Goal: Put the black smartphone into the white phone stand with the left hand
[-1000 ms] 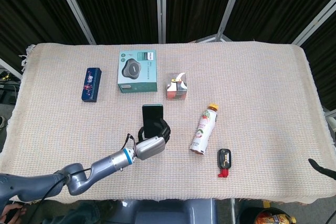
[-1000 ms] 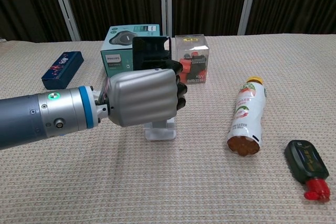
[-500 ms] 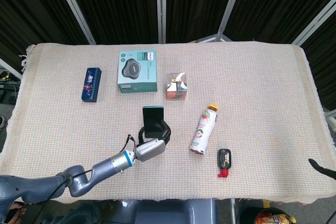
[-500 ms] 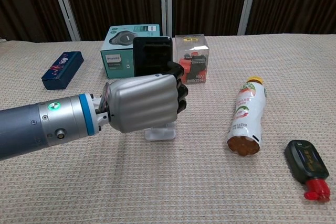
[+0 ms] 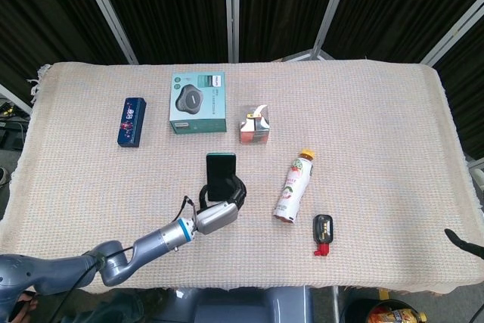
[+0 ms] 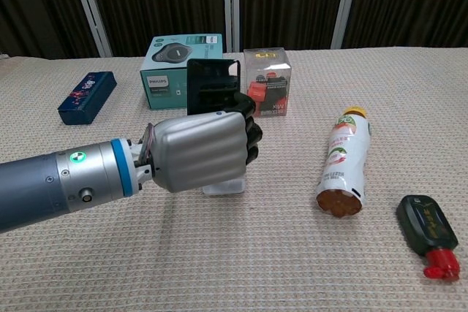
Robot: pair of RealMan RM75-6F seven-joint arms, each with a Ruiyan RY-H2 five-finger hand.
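Your left hand (image 6: 199,150) grips the phone (image 6: 213,86), fingers curled around its lower part. Phone upright, directly over the stand (image 6: 223,185), mostly hidden behind the hand. Seating can't be confirmed. Left, likely: settle it, release, withdraw.

A coarse, matt woven cloth (image 6: 307,253) covers the table, the left hand (image 6: 197,153) has a smooth satin-silver shell with black fingers (image 6: 251,133), the black smartphone (image 6: 213,85) looks glossy, the white phone stand (image 6: 223,185) smooth plastic, and the teal box (image 6: 172,68) printed card.
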